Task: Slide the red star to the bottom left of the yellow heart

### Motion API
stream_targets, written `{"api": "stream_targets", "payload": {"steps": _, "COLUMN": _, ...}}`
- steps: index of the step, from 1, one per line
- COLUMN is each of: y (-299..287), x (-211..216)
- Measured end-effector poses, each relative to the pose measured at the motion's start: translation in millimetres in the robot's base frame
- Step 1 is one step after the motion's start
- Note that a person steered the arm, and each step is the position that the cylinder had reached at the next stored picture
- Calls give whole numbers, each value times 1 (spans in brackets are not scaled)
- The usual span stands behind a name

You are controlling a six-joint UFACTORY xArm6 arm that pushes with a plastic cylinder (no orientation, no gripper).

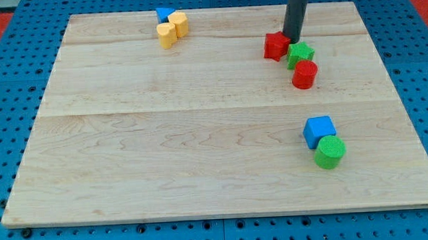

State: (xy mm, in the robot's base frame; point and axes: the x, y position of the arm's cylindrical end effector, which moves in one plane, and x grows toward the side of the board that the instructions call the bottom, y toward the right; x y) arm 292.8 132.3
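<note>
in the camera view, you have my tip [294,38] set down at the view's top right of the board [200,135], touching or just beside the upper right edge of the red star [275,46]. there are no fingers on this rig, only a bare rod, so nothing can be apart, together or clamped. just below and to the view's right of the tip sits a green star [300,55], and below that a red cylinder [305,74], both crowding the red star. well to the view's left of the tip, near the top edge, is the yellow heart [167,34], with a second yellow block [179,24] and a blue block [164,14] beside it. far below the tip lie a blue cube [319,130] and a green cylinder [330,152].

you appear to be at the start of the push. the next move calls for a long shove leftward, ending below and left of the heart without dragging the green star along.
</note>
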Motion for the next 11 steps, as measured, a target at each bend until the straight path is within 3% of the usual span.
{"api": "stream_targets", "payload": {"steps": 2, "y": -100, "x": 39}}
{"api": "stream_targets", "payload": {"steps": 3, "y": -62, "x": 47}}
{"api": "stream_targets", "payload": {"steps": 4, "y": -62, "x": 70}}
{"api": "stream_targets", "payload": {"steps": 5, "y": -119, "x": 82}}
{"api": "stream_targets", "payload": {"steps": 6, "y": -173, "x": 78}}
{"api": "stream_targets", "payload": {"steps": 9, "y": -215, "x": 24}}
{"api": "stream_targets", "payload": {"steps": 10, "y": -204, "x": 37}}
{"api": "stream_targets", "payload": {"steps": 11, "y": -111, "x": 25}}
